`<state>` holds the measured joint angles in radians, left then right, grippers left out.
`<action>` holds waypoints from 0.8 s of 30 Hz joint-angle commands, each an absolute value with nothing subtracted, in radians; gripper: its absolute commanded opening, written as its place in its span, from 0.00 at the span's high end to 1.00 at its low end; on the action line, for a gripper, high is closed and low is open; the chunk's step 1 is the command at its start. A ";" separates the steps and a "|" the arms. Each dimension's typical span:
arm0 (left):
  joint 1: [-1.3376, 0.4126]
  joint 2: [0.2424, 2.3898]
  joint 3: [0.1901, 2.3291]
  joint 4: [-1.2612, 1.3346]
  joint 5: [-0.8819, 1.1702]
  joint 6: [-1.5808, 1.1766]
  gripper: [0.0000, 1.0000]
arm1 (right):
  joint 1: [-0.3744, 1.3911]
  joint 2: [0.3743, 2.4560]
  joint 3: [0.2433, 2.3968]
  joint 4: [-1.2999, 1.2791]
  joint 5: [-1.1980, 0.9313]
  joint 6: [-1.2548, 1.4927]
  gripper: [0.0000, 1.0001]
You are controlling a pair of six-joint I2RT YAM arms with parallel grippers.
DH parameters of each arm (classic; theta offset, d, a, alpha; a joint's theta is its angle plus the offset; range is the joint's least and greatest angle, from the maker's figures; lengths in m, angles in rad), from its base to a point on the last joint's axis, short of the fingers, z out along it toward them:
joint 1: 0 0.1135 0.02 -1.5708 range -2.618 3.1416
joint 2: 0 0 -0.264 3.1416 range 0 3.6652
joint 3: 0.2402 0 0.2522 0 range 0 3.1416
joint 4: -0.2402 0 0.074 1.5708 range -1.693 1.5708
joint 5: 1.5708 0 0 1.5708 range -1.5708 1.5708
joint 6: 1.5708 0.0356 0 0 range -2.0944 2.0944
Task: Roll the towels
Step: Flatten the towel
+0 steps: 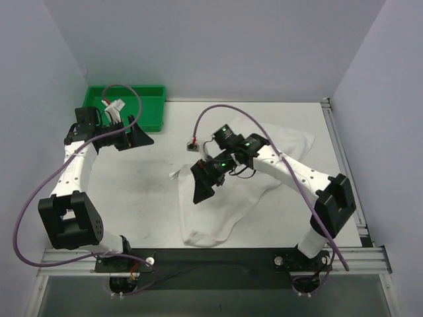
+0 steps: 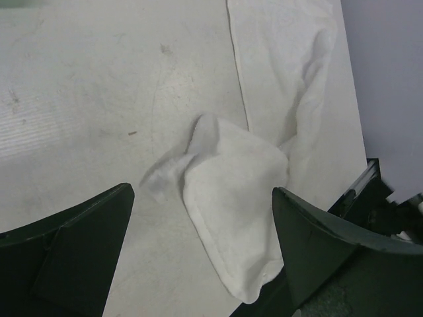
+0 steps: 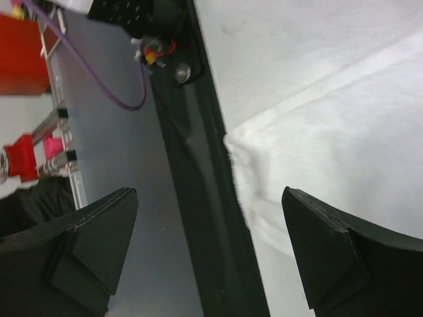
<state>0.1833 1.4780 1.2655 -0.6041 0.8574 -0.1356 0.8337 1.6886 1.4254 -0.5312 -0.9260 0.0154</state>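
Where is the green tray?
In the top view, the green tray sits in the far left corner of the table, right behind the left arm's fingers.

Soft, even light from overhead; only faint shadows on the table point(image 1: 145, 198); the towel point(image 3: 370, 112) glares, texture nearly washed out.

Our top camera looks down from high up on the near side, far enough back that we see the whole table point(image 1: 132, 198). Our left wrist camera sits at the far left and looks right and down across the table. Our right wrist camera is close over the near edge. We see the towel point(image 1: 225, 211) in all three.
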 commanded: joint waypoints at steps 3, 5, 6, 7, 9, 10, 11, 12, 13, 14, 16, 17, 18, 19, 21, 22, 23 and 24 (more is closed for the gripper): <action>0.062 1.497 1.238 -0.664 0.790 -0.049 0.03 | 0.534 1.514 1.417 -0.529 -0.868 -0.029 0.04; -0.073 1.505 1.226 -0.670 0.686 -0.011 0.03 | 0.407 1.541 1.420 -0.541 -0.761 -0.076 0.06; -0.124 1.519 1.223 -0.675 0.646 -0.005 0.03 | 0.373 1.566 1.431 -0.551 -0.709 -0.095 0.10; -0.162 1.529 1.221 -0.676 0.571 0.029 0.05 | 0.347 1.595 1.466 -0.575 -0.660 -0.110 0.12; -0.262 1.569 1.221 -0.678 0.466 0.041 0.07 | 0.270 1.707 1.518 -0.606 -0.545 -0.150 0.18; -0.282 1.587 1.226 -0.677 0.439 0.051 0.10 | 0.246 1.748 1.572 -0.636 -0.523 -0.159 0.21; -0.317 1.620 1.230 -0.680 0.419 0.055 0.11 | 0.212 1.822 1.595 -0.650 -0.487 -0.170 0.25; -0.328 1.637 1.241 -0.678 0.375 0.057 0.12 | 0.195 1.857 1.612 -0.664 -0.477 -0.178 0.26; -0.342 1.652 1.246 -0.680 0.358 0.061 0.13 | 0.183 1.885 1.632 -0.670 -0.469 -0.181 0.27; -0.363 1.686 1.253 -0.678 0.342 0.064 0.13 | 0.172 1.938 1.640 -0.675 -0.453 -0.195 0.28; -0.382 1.719 1.278 -0.678 0.289 0.077 0.13 | 0.153 2.008 1.647 -0.683 -0.416 -0.207 0.30; -0.388 1.747 1.285 -0.678 0.272 0.078 0.12 | 0.147 2.029 1.651 -0.687 -0.401 -0.212 0.32; -0.399 1.758 1.293 -0.678 0.234 0.080 0.12 | 0.138 2.049 1.654 -0.713 -0.379 -0.227 0.32; -0.402 1.776 1.302 -0.675 0.221 0.078 0.12 | 0.134 2.083 1.651 -0.722 -0.368 -0.236 0.34; -0.403 1.785 1.307 -0.669 0.184 0.081 0.12 | 0.127 2.103 1.640 -0.748 -0.327 -0.261 0.36; -0.402 1.789 1.307 -0.661 0.183 0.081 0.13 | 0.120 2.118 1.632 -0.758 -0.312 -0.268 0.37; -0.400 1.792 1.307 -0.652 0.189 0.080 0.15 | 0.118 2.125 1.626 -0.771 -0.302 -0.273 0.41; -0.397 1.793 1.308 -0.649 0.234 0.081 0.18 | 0.115 2.129 1.623 -0.811 -0.298 -0.284 0.43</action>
